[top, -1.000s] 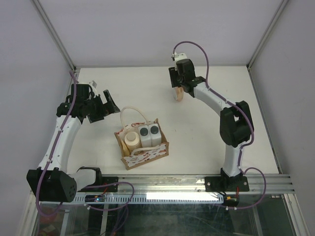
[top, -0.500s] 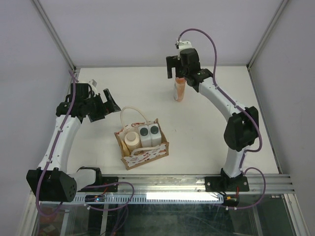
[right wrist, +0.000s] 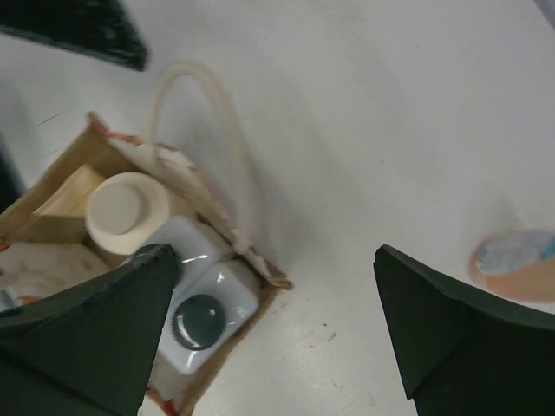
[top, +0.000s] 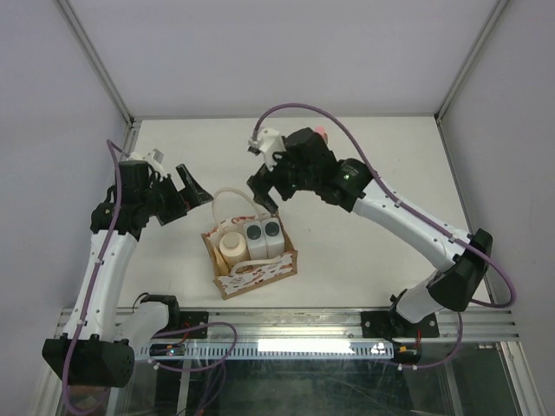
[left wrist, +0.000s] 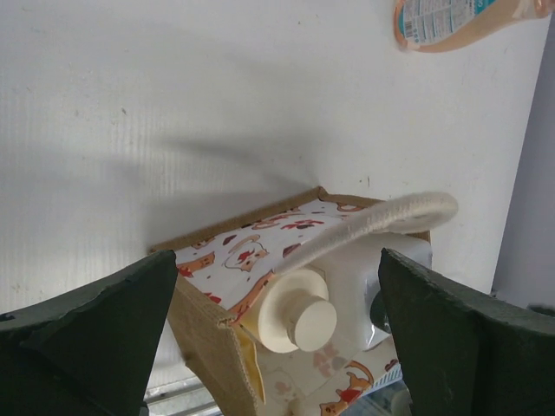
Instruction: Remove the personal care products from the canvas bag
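Canvas bag (top: 260, 270): tan, cream red-, orange- and brown-patterned panels, rope handles; near centre of table (top: 390, 173). Contains beige bottle (top: 232, 249) and two grey-capped white bottles (top: 254, 232). Orange bottle (right wrist: 519, 264) stands outside, at the back of the table just right of centre. Right gripper (top: 269, 186) is spread wide over the bag's far edge. Left gripper (top: 182, 192) is spread too, far left.

No text can be read. The orange bottle (left wrist: 490, 30) carries a white-and-teal label (left wrist: 438, 13) with fine print, too small and blurred to make out. The bag (left wrist: 247, 256) panels show a red, orange and brown figure pattern only
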Controlling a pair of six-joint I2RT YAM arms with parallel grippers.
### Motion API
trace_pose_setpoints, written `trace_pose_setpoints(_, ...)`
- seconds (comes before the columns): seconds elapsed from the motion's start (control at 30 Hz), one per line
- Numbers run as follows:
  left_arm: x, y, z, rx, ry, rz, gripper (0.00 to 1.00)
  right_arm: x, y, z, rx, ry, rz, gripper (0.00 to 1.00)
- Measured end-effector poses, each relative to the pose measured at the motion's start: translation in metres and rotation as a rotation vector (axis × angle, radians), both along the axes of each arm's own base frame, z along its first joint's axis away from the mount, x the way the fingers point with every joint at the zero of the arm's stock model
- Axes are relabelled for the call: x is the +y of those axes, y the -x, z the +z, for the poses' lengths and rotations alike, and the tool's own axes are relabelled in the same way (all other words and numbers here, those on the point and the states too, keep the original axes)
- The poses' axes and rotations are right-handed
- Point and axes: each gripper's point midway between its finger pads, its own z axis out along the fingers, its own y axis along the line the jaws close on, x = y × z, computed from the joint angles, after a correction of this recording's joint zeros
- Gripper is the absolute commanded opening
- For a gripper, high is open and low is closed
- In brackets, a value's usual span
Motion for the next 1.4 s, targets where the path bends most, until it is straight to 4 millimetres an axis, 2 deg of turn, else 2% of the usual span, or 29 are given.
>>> trace_pose_setpoints(0.1,-0.002,0.011,0.002,-0.016,0.023,0.01,0.99,0.029,0.046,-0.001,-0.003,0.02,0.187,0.97)
trace_pose_setpoints(0.2,-0.002,0.02,0.002,-0.021,0.037,0.022,0.99,0.045,0.081,-0.004,-0.008,0.042,0.343,0.96)
trace_pose_setpoints(0.3,-0.002,0.025,0.004,-0.023,0.041,0.026,0.99,0.057,0.104,-0.005,-0.034,0.058,0.471,0.96)
trace_pose_setpoints(0.4,0.0,0.032,0.007,-0.027,0.038,0.034,0.99,0.067,0.116,-0.008,-0.06,0.074,0.573,0.96)
trace_pose_setpoints(0.5,0.003,0.039,0.006,-0.022,0.024,0.049,0.99,0.075,0.121,-0.021,-0.068,0.12,0.648,0.96)
trace_pose_setpoints(0.7,0.015,0.05,0.004,0.015,-0.024,0.102,0.99,0.095,0.116,-0.053,-0.061,0.233,0.716,0.96)
trace_pose_setpoints(0.93,0.035,0.054,0.024,-0.012,-0.102,0.197,0.99,0.113,0.12,-0.081,-0.058,0.323,0.754,0.96)
trace_pose_setpoints(1.07,0.056,0.061,0.017,0.021,-0.181,0.284,0.99,0.12,0.116,-0.09,-0.073,0.367,0.749,0.97)
trace_pose_setpoints(1.17,0.068,0.065,0.007,0.073,-0.237,0.329,0.99,0.119,0.109,-0.105,-0.076,0.426,0.73,0.97)
trace_pose_setpoints(1.27,0.075,0.066,-0.002,0.113,-0.274,0.351,0.99,0.116,0.104,-0.116,-0.078,0.472,0.716,0.97)
trace_pose_setpoints(1.4,0.078,0.064,-0.008,0.132,-0.284,0.373,0.99,0.116,0.104,-0.117,-0.086,0.482,0.715,0.98)
